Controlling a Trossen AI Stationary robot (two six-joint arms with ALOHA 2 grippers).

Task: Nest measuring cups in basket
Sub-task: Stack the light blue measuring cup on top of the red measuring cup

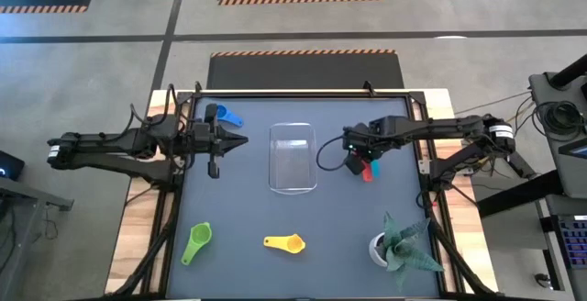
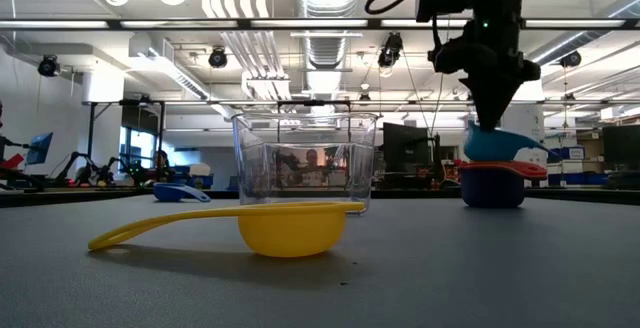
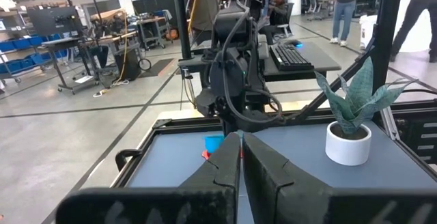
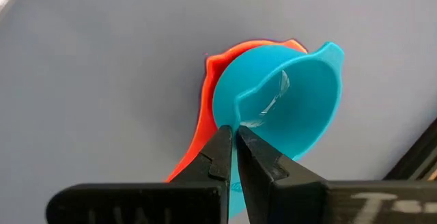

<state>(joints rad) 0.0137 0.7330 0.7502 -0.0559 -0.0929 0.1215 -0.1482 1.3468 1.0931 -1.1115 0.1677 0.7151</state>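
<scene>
The clear basket (image 1: 293, 159) (image 2: 305, 163) stands mid-table. Right of it a teal cup (image 4: 287, 101) (image 2: 500, 146) sits tilted on a red cup (image 4: 205, 115) (image 2: 500, 169), over a dark purple one (image 2: 490, 190). My right gripper (image 4: 233, 132) (image 1: 360, 151) is above this stack, shut on the teal cup. My left gripper (image 1: 237, 141) (image 3: 240, 152) waits left of the basket, shut and holding nothing. A blue cup (image 1: 229, 117) lies beyond it. The yellow cup (image 1: 284, 243) (image 2: 290, 230) and green cup (image 1: 197, 241) lie by the near edge. My right gripper pinches the teal cup's rim (image 4: 240, 111) at the handle side, one finger (image 4: 218, 152) outside the bowl and the other over its inside. The fingers come from above, pointing down. The cup sits on top of the red cup, tipped to one side.
A white pot with a green plant (image 1: 396, 246) (image 3: 348, 138) stands at the table's near right corner. Bare grey tabletop (image 1: 339, 218) lies between the basket and the near cups. A raised black frame (image 1: 303, 93) edges the table.
</scene>
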